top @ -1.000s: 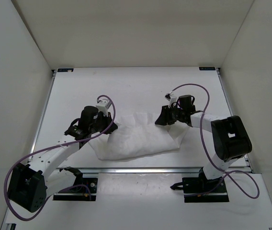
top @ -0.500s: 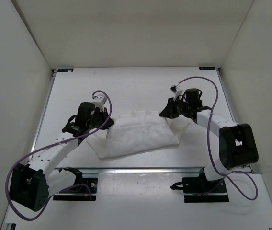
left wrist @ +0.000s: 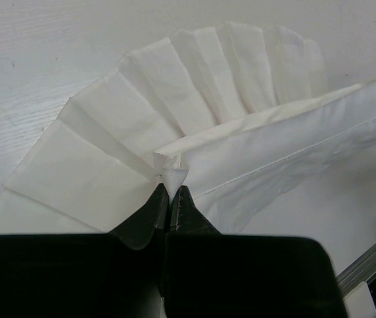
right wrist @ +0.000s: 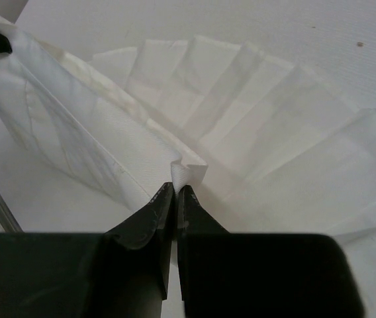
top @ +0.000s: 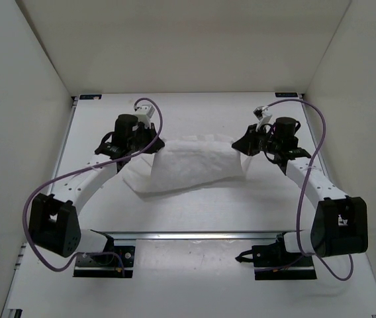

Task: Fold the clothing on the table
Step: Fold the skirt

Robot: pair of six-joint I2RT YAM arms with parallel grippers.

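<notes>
One soft white pleated fabric garment (top: pixel 194 165) sits mid-way on the flat matte white surface (top: pixel 194 116), long side running left-right, directly between the two claws.

Left claw (top: pixel 155 143) is at the garment's far-left corner and right claw (top: pixel 242 144) at its far-right corner. The garment spans the whole gap between them.

Left wrist view: left claw (left wrist: pixel 170 192) is clenched, black fingertips pinched on a small folded tip of the garment (left wrist: pixel 175 99). A hemmed edge runs taut from that pinch off to the right, and the pleats fan out flat on the surface behind it.

Right wrist view is the mirror of that. Right claw (right wrist: pixel 175 192) is clenched on a corner tip of the garment (right wrist: pixel 241 119), with a raised hemmed edge stretching away up-left to a dark tip at the frame corner. The pleated fan lies flat beyond it.

So both claws are grasping fabric, one corner each. The far edge is held up between them, and the near part hangs from it.

Counts:
- Garments: 1
- Claws: 2
- White-and-black arms: 2, left arm (top: pixel 75 195), right arm (top: pixel 314 189)
- Purple cables: 2, one looped along each arm (top: pixel 317 142)
- Metal rails along the near edge: 1 (top: pixel 201 233)

White walls (top: pixel 22 59) enclose left, right and back.
</notes>
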